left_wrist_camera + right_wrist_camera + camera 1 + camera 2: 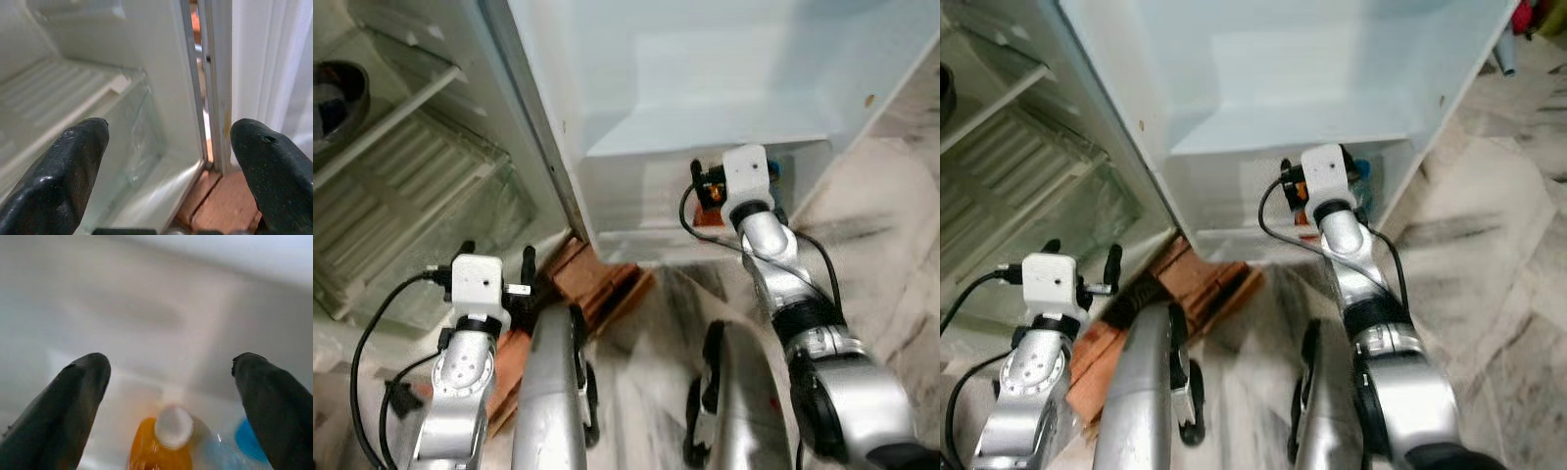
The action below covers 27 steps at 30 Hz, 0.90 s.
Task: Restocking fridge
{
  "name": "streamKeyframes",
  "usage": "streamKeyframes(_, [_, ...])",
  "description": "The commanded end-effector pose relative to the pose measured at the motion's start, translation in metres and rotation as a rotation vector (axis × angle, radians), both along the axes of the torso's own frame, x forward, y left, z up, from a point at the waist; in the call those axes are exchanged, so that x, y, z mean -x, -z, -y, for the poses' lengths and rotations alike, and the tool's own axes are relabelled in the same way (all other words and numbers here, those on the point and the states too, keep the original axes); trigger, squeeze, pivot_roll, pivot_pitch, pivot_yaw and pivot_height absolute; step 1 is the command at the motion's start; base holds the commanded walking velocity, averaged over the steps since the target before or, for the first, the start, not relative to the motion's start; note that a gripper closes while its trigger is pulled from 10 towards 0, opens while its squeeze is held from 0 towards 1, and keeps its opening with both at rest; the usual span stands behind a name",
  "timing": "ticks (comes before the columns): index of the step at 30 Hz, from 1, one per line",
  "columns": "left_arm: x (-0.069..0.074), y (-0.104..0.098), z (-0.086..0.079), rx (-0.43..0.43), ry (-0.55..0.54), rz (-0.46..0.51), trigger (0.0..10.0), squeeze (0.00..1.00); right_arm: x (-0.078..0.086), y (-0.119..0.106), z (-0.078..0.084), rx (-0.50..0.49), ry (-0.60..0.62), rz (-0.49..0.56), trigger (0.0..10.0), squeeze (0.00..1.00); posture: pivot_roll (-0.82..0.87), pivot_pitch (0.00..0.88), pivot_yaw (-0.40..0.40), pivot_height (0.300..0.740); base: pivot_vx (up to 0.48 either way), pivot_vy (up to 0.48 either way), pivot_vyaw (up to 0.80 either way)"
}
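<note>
The fridge stands open, its white door (724, 69) swung out ahead of me. My right gripper (171, 364) is open and reaches into the door's bottom bin (636, 196). Between and just past its fingers stands an orange bottle (159, 455) with a white cap (172, 426); a blue-capped bottle (249, 440) stands beside it. The fingers touch neither one. My left gripper (171, 132) is open and holds nothing, low in front of the fridge body, facing the clear crisper drawer (142, 132).
Red-brown bricks (602, 279) prop the fridge's front corner, right by my left gripper. Glass shelves (401, 108) and a dark bowl (333, 98) lie inside at the left. Marble floor (891, 225) stretches to the right of the door.
</note>
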<state>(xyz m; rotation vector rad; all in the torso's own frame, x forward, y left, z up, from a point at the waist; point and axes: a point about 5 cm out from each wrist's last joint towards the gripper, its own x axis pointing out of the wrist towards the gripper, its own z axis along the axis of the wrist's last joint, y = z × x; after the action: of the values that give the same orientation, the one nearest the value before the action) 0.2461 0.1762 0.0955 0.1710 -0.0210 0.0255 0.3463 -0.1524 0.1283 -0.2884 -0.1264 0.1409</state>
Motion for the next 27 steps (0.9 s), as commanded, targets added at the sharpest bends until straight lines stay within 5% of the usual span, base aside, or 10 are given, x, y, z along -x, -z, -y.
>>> streamKeyframes(1, [0.002, 0.004, -0.003, 0.003, -0.011, -0.013, 10.0, 0.00, 0.006, 0.000, 0.000, -0.018, 0.010, -0.008, 10.0, 1.00, 0.11, 0.080, 0.055, 0.562, 0.000, 0.000, 0.00])
streamKeyframes(13, [-0.002, 0.013, -0.002, 0.019, -0.063, -0.022, 10.0, 0.00, 0.057, 0.013, 0.011, -0.120, 0.119, 0.020, 10.0, 1.00, 0.07, 0.051, 0.035, 0.562, 0.000, 0.000, 0.00])
streamKeyframes(14, [-0.001, 0.016, -0.001, 0.031, -0.071, -0.031, 10.0, 0.00, 0.061, 0.017, 0.012, -0.136, 0.129, 0.000, 10.0, 0.33, 0.07, 0.048, 0.027, 0.562, 0.000, 0.000, 0.00])
streamKeyframes(15, [0.000, 0.017, 0.000, 0.035, -0.074, -0.036, 10.0, 0.00, 0.063, 0.019, 0.012, -0.155, 0.131, -0.009, 10.0, 0.33, 0.07, 0.049, 0.026, 0.562, 0.000, 0.000, 0.00])
streamKeyframes(16, [0.002, 0.019, 0.001, 0.039, -0.077, -0.041, 10.0, 0.00, 0.066, 0.022, 0.011, -0.178, 0.130, -0.020, 10.0, 0.00, 0.07, 0.050, 0.025, 0.562, 0.000, 0.000, 0.00])
streamKeyframes(21, [0.010, 0.025, -0.001, 0.038, -0.068, -0.055, 10.0, 0.00, 0.080, 0.021, 0.003, -0.165, 0.061, -0.024, 10.0, 0.00, 0.06, 0.042, 0.028, 0.562, 0.000, 0.000, 0.00])
streamKeyframes(27, [-0.001, 0.013, -0.003, 0.034, -0.072, -0.010, 10.0, 0.00, 0.079, 0.013, 0.005, -0.194, 0.060, 0.005, 10.0, 0.00, 0.07, 0.048, 0.022, 0.592, 0.000, 0.000, 0.00])
